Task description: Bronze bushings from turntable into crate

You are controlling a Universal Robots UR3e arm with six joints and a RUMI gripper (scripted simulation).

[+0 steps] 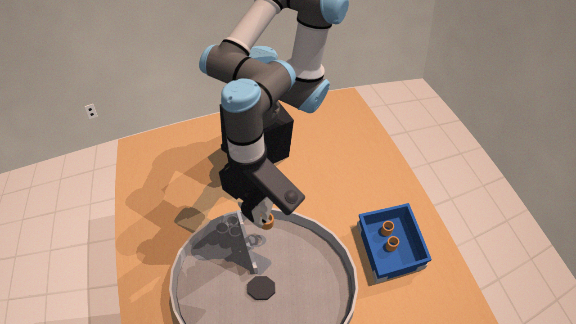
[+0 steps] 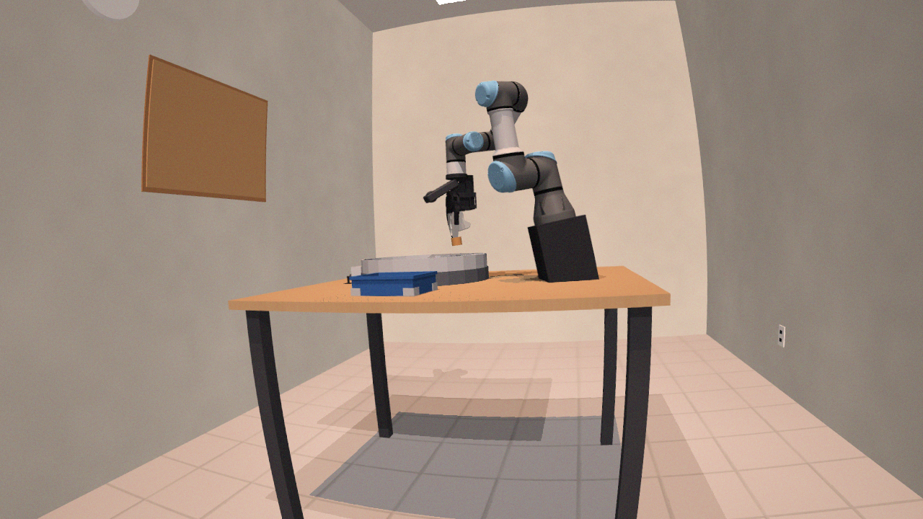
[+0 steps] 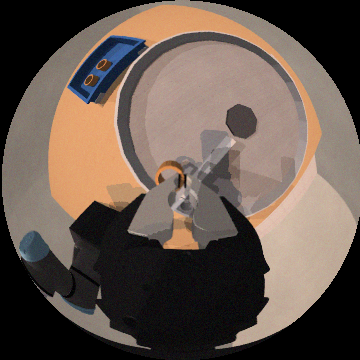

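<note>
- The gripper [image 1: 263,220] [image 2: 455,236] [image 3: 181,174] has its fingers closed to a narrow gap, and they pinch one bronze bushing [image 1: 268,222] [image 2: 456,241] [image 3: 170,164] by its wall.
- This bushing hangs in the air above the turntable [image 1: 306,258] [image 2: 425,264] [image 3: 190,85], near the rim on the side of the robot's base, apart from the surface.
- On the blue wrist cap [image 1: 240,94] there are small marks; they are too small to tell if they are writing.
- The fingertips hide a part of the held bushing in the top view and in the wrist view.
- Three steel bushings [image 1: 232,221] are grouped on the turntable, in the shadow beside the pale divider [image 1: 247,245] [image 3: 215,157]; the shadow makes them hard to see, and in the wrist view I cannot separate them surely from fingers and shadows.
- The near edge of the turntable is cut off in the top view, and the wall of the crate [image 1: 411,241] [image 2: 383,284] [image 3: 120,50] hides its inside in the exterior view.
- The held bushing has its long axis near to vertical, a little tilted, with the open end up.
- Two other bronze bushings [image 1: 387,228] [image 3: 97,72] stand upright in the crate, just beside each other, their open ends up.
</note>
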